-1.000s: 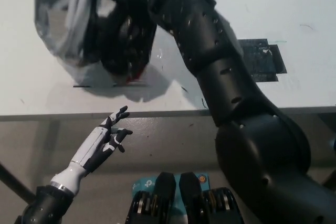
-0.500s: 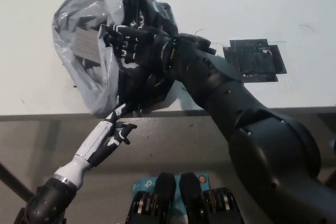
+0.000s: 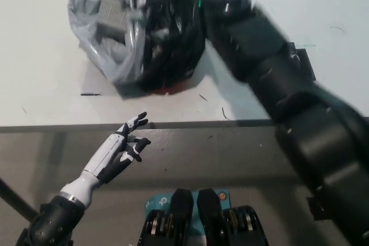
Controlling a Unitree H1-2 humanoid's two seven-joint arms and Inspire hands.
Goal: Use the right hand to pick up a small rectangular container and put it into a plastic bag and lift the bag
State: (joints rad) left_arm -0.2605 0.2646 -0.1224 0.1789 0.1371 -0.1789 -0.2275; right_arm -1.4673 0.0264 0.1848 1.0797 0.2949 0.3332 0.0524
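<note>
the white left hand (image 3: 120,155) is seen at the lower left, below the table (image 3: 46,93) edge, with its fingers spread and nothing held. further right, the plastic bag (image 3: 109,41) is seen over the table, grey and crinkly. it is judged soft, light and slippery, so its bunched top is best gripped. the black right hand (image 3: 167,33) is blurred over the bag; its grip cannot be told. the container cannot be seen.

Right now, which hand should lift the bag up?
Probably the right. The black right hand is blurred above the plastic bag on the table, though its grip cannot be told. The white left hand rests open below the table edge, away from the bag.
</note>
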